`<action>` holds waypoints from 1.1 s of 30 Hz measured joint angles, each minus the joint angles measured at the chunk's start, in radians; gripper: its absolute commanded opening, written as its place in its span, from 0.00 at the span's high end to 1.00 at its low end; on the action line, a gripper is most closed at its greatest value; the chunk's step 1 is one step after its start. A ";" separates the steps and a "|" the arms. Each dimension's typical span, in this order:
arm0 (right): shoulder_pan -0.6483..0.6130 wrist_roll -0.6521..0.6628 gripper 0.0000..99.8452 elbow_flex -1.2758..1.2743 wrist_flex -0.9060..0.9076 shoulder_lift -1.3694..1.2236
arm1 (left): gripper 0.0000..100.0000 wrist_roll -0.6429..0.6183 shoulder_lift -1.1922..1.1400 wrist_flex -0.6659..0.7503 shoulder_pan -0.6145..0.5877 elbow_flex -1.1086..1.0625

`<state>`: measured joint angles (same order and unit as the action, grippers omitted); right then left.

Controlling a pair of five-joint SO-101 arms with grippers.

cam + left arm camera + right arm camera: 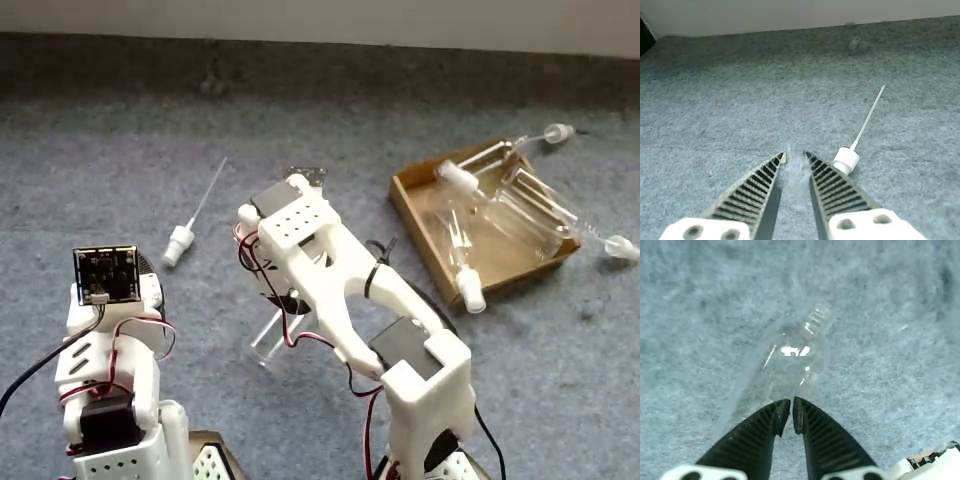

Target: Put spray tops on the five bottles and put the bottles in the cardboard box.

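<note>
A clear bottle (790, 357) without a top lies on the grey carpet, its threaded neck pointing away from my right gripper (791, 407). That gripper hangs just over the bottle's body, shut, with nothing seen between its fingers. From above, the bottle (268, 340) pokes out under the right arm (340, 280). A loose white spray top (846, 160) with a long thin tube lies on the carpet right beside one finger of my left gripper (795, 157), which is narrowly open and empty. The spray top (178, 243) lies left of the right arm.
The cardboard box (410, 205) sits at the right and holds several clear bottles (520, 205) with white spray tops, some sticking out over its rim. The left arm (105, 340) stands at the lower left. A wall edge runs along the back.
</note>
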<state>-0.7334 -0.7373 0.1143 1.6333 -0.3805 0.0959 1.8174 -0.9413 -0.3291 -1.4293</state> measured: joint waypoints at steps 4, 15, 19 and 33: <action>0.000 0.000 0.98 0.000 0.000 0.000 | 0.99 0.000 0.000 0.000 0.000 0.000; -0.055 -0.003 0.68 0.101 0.023 -0.006 | 0.99 0.000 0.000 0.000 0.000 0.000; -0.074 -0.043 0.68 0.109 0.012 -0.008 | 0.99 0.000 0.000 0.000 0.000 0.000; -0.077 -0.063 0.68 -0.083 -0.282 -0.075 | 0.99 0.000 0.000 0.000 0.000 0.000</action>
<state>-0.8101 -0.8002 0.0315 1.3510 -0.4557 0.0959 1.8174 -0.9413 -0.3291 -1.4293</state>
